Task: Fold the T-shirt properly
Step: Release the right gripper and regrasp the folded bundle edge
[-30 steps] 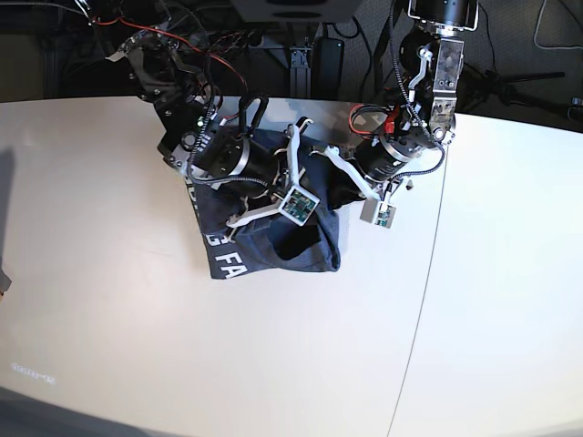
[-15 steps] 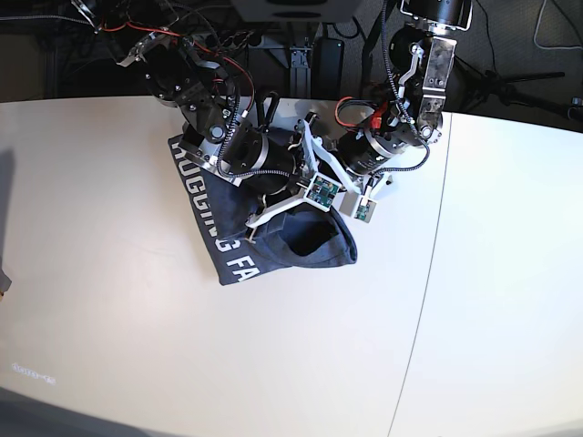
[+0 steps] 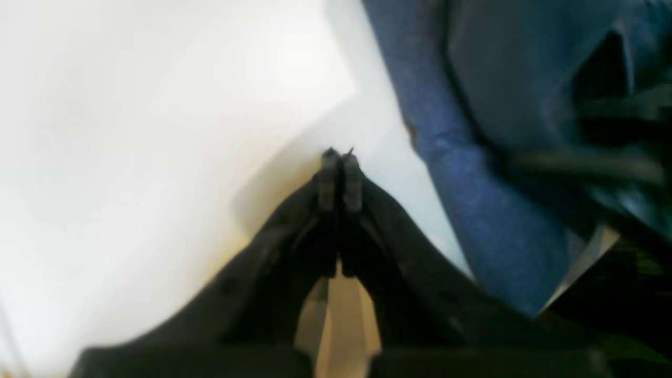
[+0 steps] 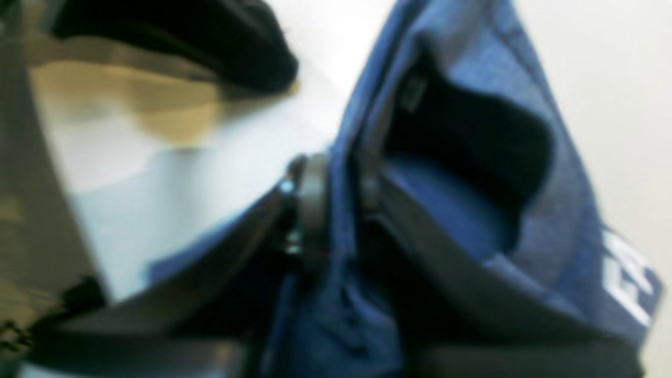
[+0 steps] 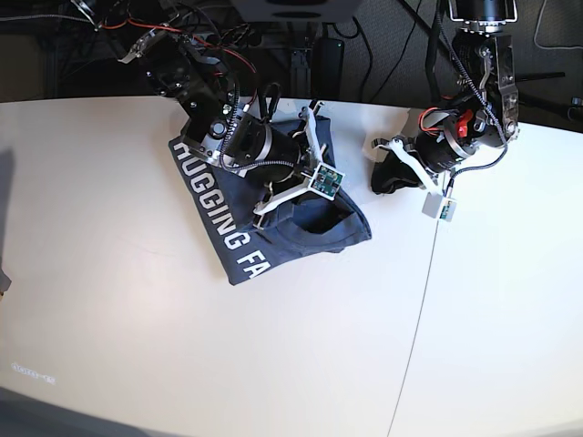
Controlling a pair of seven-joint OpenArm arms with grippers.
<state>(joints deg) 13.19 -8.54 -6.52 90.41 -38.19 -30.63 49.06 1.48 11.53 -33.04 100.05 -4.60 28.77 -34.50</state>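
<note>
Left claw [image 3: 339,157] withdrawn, empty, beside T-shirt [image 5: 273,232], right claw [image 4: 336,205] straddling cloth

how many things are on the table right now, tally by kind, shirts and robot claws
T-shirt: 1 (blue-grey, white lettering, partly folded)
Robot claws: 2 (left claw shut and empty beside the shirt; right claw with shirt fabric between its fingers)
Total: 3
</note>
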